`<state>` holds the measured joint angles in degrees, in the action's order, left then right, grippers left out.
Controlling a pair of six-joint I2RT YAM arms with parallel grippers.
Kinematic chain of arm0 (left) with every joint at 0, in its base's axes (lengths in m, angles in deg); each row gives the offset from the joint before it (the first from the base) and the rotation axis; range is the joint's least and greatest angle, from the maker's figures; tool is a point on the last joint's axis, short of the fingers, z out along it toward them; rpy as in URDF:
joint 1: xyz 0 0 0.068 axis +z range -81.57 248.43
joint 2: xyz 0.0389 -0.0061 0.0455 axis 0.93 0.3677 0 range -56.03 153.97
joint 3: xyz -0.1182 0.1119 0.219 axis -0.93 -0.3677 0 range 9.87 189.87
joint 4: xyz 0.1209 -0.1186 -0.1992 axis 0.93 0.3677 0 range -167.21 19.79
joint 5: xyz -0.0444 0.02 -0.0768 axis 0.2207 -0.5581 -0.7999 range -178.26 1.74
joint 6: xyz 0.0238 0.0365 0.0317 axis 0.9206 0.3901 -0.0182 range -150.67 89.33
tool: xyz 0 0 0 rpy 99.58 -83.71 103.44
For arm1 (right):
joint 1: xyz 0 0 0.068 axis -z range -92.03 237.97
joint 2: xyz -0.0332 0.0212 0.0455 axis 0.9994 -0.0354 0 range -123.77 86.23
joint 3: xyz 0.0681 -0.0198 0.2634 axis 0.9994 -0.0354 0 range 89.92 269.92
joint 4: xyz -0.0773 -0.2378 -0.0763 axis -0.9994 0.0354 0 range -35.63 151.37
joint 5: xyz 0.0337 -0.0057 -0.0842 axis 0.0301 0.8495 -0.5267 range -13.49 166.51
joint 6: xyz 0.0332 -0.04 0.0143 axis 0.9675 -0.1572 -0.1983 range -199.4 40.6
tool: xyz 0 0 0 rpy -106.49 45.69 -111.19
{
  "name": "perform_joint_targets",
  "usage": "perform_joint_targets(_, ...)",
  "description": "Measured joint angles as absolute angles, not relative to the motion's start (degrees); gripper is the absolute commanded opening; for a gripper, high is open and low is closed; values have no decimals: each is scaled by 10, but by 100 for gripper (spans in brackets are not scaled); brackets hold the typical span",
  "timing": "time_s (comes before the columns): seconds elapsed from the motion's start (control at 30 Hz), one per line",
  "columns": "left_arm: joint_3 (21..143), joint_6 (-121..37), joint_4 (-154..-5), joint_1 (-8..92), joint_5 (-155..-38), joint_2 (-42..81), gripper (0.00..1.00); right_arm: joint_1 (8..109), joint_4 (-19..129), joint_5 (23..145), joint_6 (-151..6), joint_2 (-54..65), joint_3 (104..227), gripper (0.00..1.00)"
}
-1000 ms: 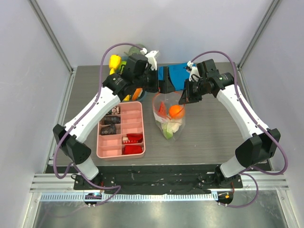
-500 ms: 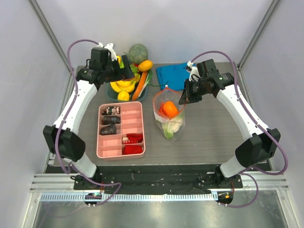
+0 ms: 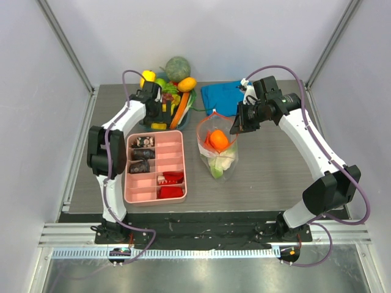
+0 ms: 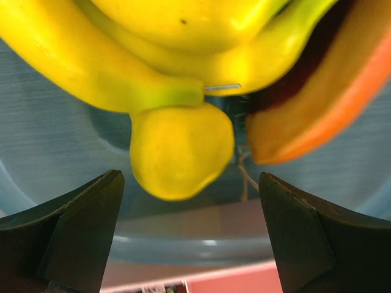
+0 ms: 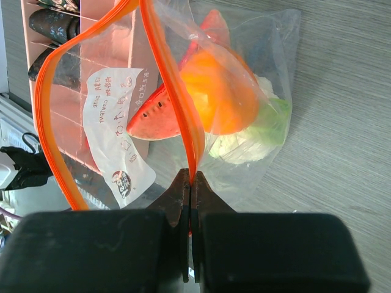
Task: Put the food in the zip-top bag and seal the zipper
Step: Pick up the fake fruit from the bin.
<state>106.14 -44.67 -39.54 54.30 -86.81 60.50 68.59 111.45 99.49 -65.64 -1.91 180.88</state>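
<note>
Zip-top bag [image 5: 269,43]: right fingers [image 5: 211,204] clamped on zipper [image 5: 172,91], slip would collapse mouth. Left fingers [image 4: 67,238] apart, lemon [image 4: 180,149] at twelve o'clock.

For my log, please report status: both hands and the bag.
Left hand open, at lemon in bowl. Right hand shut on zipper, zip-top bag mouth open. Orange and watermelon slice inside. Nothing in the way.

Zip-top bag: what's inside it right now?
Inside the zip-top bag: an orange, a watermelon slice beside it, and white cauliflower with green leaves toward the closed end. Whatever lies under the orange is covered.
</note>
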Motion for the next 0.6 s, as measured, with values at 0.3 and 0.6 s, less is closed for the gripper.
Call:
perform_joint_targets(0.3,1080,-430,-409,543,-849,663,72,686,1115,995,-657,-19,1809,1)
perform_joint_targets(0.6,1081,-436,-393,543,-872,615,54,686,1115,991,-658,-19,1809,1)
